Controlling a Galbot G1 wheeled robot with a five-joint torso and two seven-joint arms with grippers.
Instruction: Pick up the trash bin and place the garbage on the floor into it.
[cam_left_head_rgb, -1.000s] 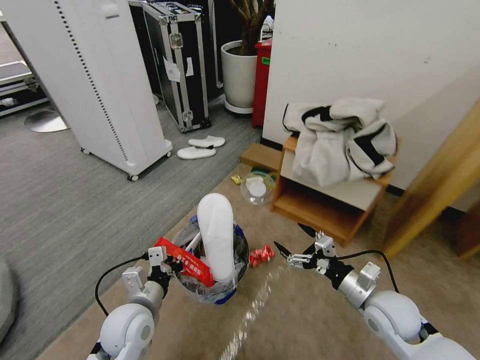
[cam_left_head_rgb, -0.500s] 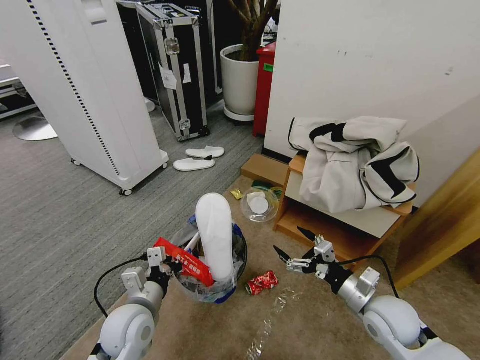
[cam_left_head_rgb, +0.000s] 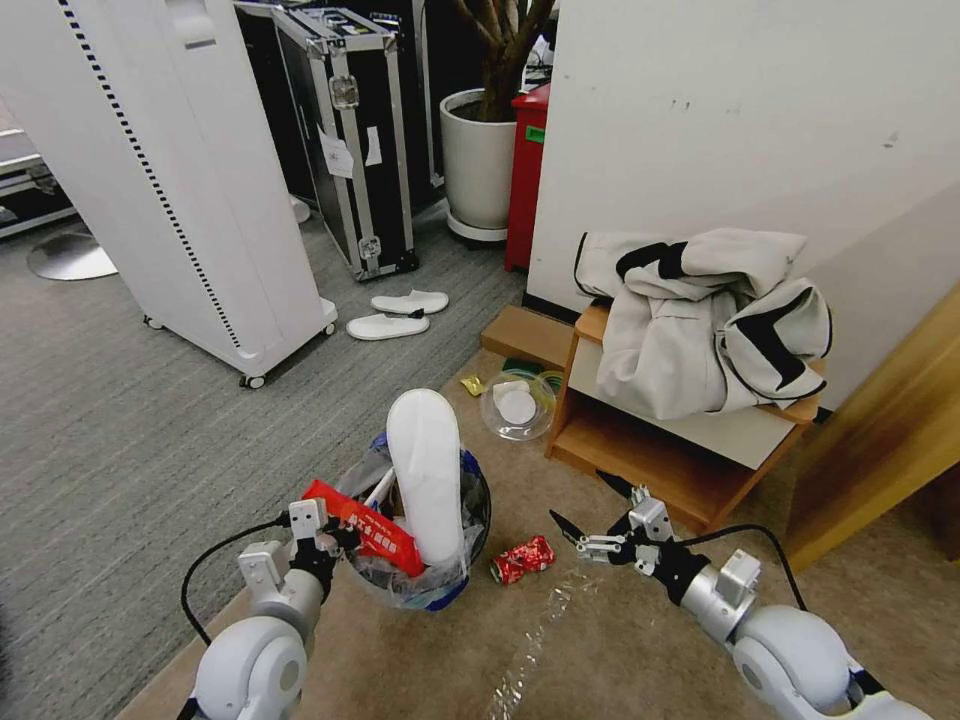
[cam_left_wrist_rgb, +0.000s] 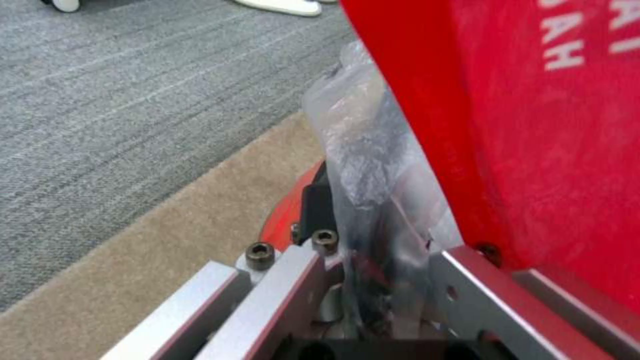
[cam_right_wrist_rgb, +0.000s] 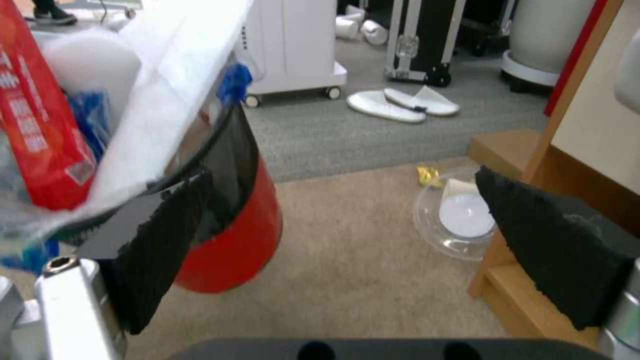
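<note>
The bin (cam_left_head_rgb: 425, 555), red outside and bag-lined, hangs over the carpet's (cam_left_head_rgb: 620, 650) left edge, the left gripper (cam_left_head_rgb: 318, 535) clamped on its rim, a slipper (cam_left_head_rgb: 428, 470) upright inside. The crushed red can (cam_left_head_rgb: 523, 559) lies between bin and right gripper (cam_left_head_rgb: 585, 520), long axis crosswise; that gripper, jaws apart, is farther from the can than the bin is.

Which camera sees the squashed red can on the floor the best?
The head view: the squashed red can lies in plain sight on the beige carpet, between the trash bin and the open right gripper. I can't find it in either wrist picture.
</note>
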